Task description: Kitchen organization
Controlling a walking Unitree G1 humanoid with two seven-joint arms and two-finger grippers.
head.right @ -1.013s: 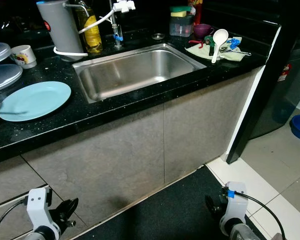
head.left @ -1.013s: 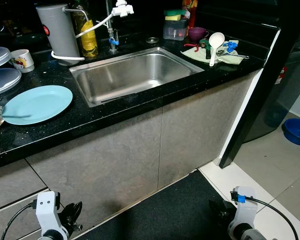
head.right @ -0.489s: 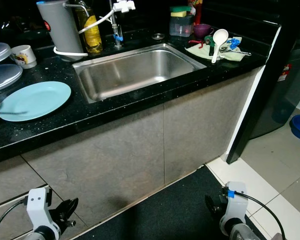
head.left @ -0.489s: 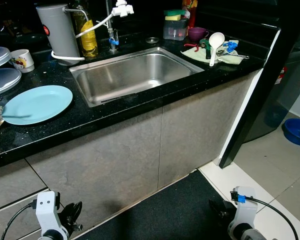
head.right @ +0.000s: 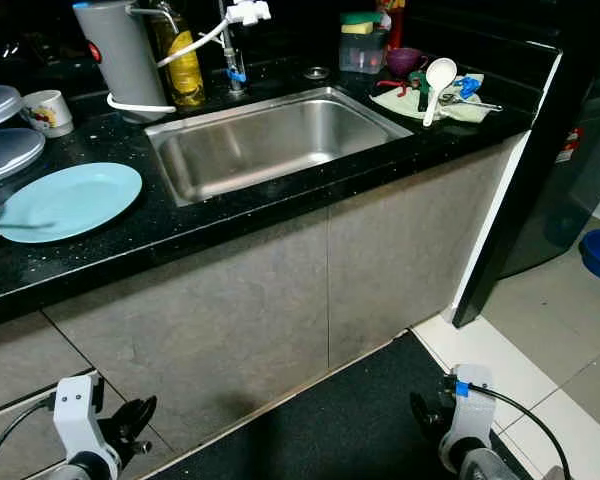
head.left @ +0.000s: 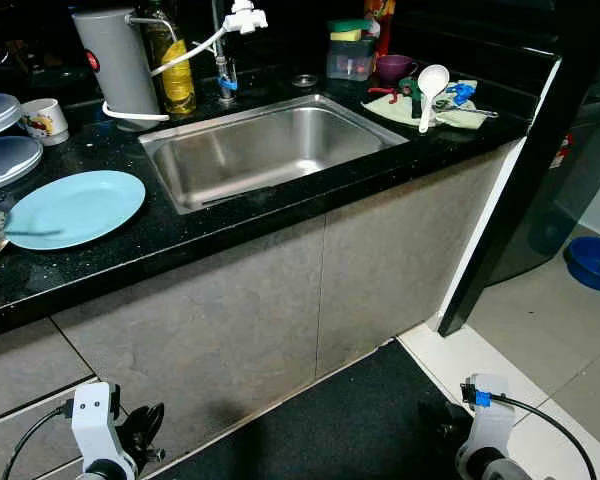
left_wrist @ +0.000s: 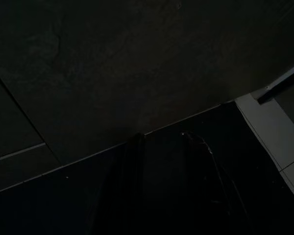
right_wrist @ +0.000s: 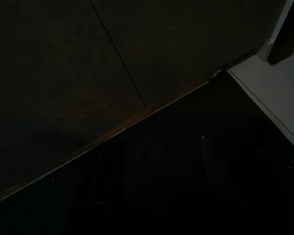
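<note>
I face a black stone counter (head.left: pixel 280 205) with a steel sink (head.left: pixel 270 145) set in it. A light blue plate (head.left: pixel 75 208) lies on the counter left of the sink. Right of the sink, a white ladle (head.left: pixel 430 85) and small utensils rest on a pale green cloth (head.left: pixel 460 117), with a purple bowl (head.left: pixel 395 67) and a sponge tub (head.left: pixel 350 55) behind. My left gripper (head.left: pixel 145 432) and right gripper (head.left: pixel 438 420) hang low by the cabinet fronts, far below the counter. Both wrist views are very dark, showing cabinet base and floor.
A grey canister (head.left: pixel 115 65), an oil bottle (head.left: pixel 175 65) and a white tap (head.left: pixel 242 18) stand behind the sink. A mug (head.left: pixel 45 120) and grey lids (head.left: pixel 0 140) sit at far left. A dark appliance (head.left: pixel 560 180) and a blue basin (head.left: pixel 592 262) are at right. A black mat (head.left: pixel 350 420) lies on the floor.
</note>
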